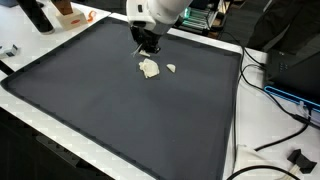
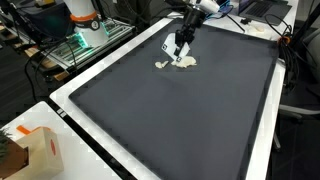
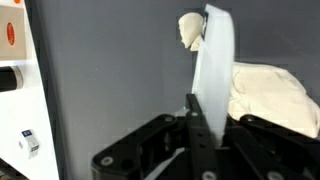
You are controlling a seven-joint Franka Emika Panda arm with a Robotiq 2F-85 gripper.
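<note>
- One white sheet [image 3: 215, 70] stands on edge, pinched low down in the narrowed gripper [image 3: 198, 118]
- Two crumpled wads: big wad [image 3: 268, 95] touching the sheet beside the gripper, small wad [image 3: 190, 30] just beyond the sheet
- One dark mat [image 1: 120, 120] beneath
- One box label [image 3: 10, 35], too blurred to read

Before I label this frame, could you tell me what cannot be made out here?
1. Gripper: nearly shut, but fingertips unclear; too small in both exterior views, blurred against the strip in the wrist view.
2. Strip: blurred in the wrist view.
3. Cream lump: cut off by the wrist view's right edge, partly behind the strip.
4. Scrap: too small in an exterior view.
</note>
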